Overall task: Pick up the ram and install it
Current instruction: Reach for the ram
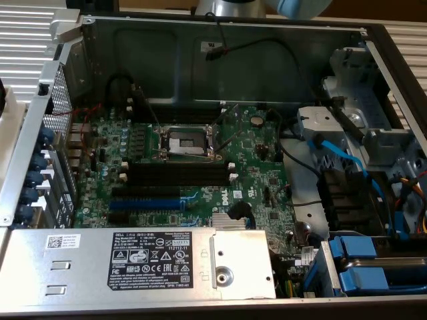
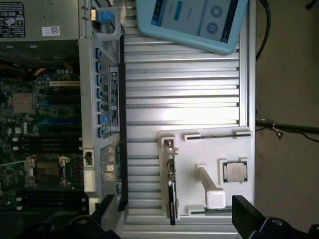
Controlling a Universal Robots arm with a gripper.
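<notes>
Progress, case point(image 1: 227, 40): open, with the board exposed. By the look of it, no part of the install has been done inside it.
Progress, ridged table point(image 2: 189, 84): outside the case, it carries everything the pick-up needs.
Progress, white holder point(image 2: 234, 149): on the table near the case's slotted rear wall but apart from it, and loaded.
Progress, gripper point(image 2: 175, 211): over the holder, outside the case. Its dark fingers point(image 2: 246, 214) are spread wide and clasp nothing.
Progress, ram point(image 2: 172, 189): standing on edge in the holder, outside the case. One lies in line between the two fingers and touches neither, so it is not yet picked up.
Progress, memory slots point(image 1: 180, 175): inside the case beside the processor socket point(image 1: 187, 141), black with white end clips. All look empty.
Judgement: the task is at its very start, with both the grasp and the seating left to do.
Count, case: one.
Count, table: one.
Count, motherboard point(image 1: 260, 167): one, inside the case.
Count, power supply point(image 1: 133, 263): one, inside the case.
Count, touchscreen pendant point(image 2: 189, 20): one, on the table outside the case.
Count, holder: one.
Count, gripper: one, with two fingers.
Count, ram: two.
Count, memory slots: a bank of several; the exact number cannot be told.
Count, blue expansion slot point(image 1: 143, 203): one, inside the case.
Count, loose processor chip point(image 2: 234, 171): one, lying flat on the holder outside the case.
</notes>
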